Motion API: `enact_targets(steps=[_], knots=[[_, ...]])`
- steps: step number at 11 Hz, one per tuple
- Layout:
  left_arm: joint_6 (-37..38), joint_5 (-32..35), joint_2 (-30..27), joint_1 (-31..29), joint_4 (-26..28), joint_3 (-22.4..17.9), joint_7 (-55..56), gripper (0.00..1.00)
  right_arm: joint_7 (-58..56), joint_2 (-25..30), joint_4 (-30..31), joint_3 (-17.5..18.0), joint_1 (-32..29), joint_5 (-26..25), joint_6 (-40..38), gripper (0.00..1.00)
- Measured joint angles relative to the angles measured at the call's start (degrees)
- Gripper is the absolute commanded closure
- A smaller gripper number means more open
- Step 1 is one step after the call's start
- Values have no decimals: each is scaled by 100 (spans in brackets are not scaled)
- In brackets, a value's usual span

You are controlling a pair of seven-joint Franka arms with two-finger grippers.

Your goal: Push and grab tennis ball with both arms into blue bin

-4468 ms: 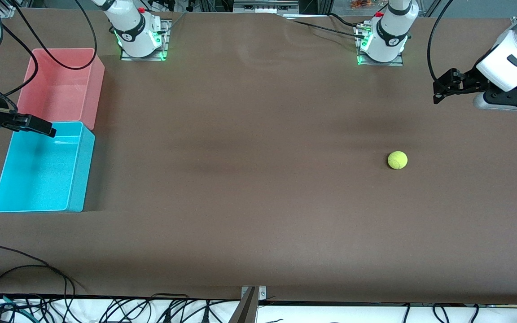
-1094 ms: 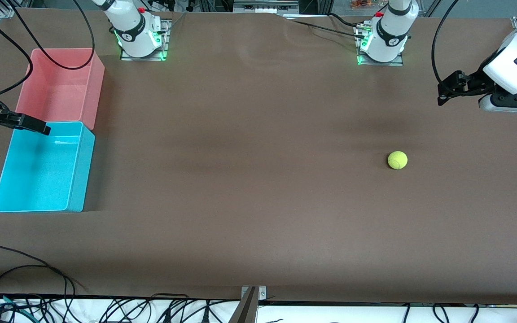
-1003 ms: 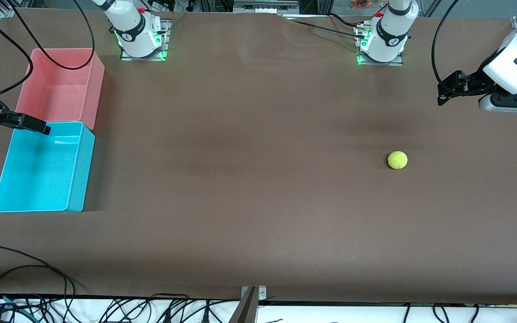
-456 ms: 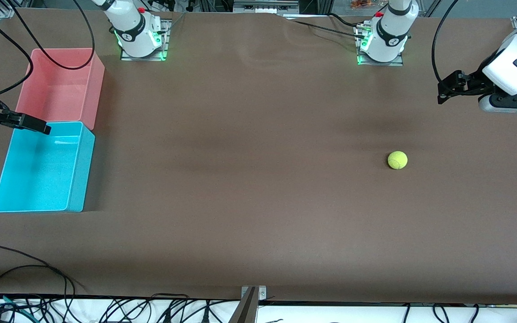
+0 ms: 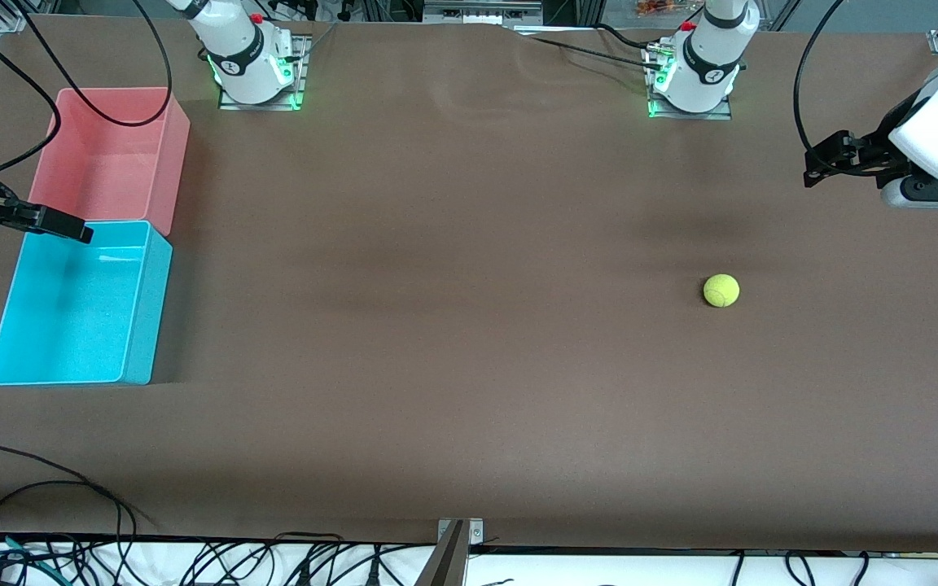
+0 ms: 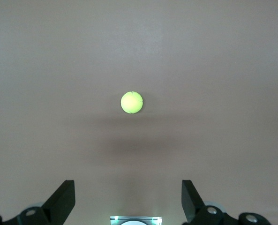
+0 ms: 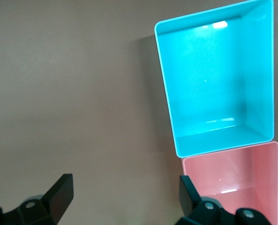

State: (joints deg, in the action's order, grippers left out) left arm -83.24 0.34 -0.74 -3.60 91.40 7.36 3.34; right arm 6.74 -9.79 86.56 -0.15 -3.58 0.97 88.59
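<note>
- Task barely started: the tennis ball [image 5: 721,290] sat untouched on the brown table [image 5: 453,342], toward the left arm's end, well apart from the blue bin [image 5: 137,325].
- Blue bin sat empty at the right arm's end, touching the pink bin [image 5: 176,155], with the pink one at its 12 o'clock in the front view.
- Left gripper [image 5: 823,159] hung in the air over the table's edge region, at about 2 o'clock from the ball; fingers [image 6: 63,199] spread wide, holding nothing.
- Right gripper [image 5: 54,228] hovered over the blue bin's rim, fingers [image 7: 59,194] spread wide, empty; this arm looked to be waiting.
- Left to do, I'd judge: push the ball across, grab it, drop it in the blue bin.
- Count: one ball, two bins (one blue, one pink), two arms, two grippers.
</note>
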Motion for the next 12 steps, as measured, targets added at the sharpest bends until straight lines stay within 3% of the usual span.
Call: enact_targets(steps=[12], knots=[[2,0,1,-5,-1,0,0,0,-2,-21,0,-6,-78,0,-84,0]])
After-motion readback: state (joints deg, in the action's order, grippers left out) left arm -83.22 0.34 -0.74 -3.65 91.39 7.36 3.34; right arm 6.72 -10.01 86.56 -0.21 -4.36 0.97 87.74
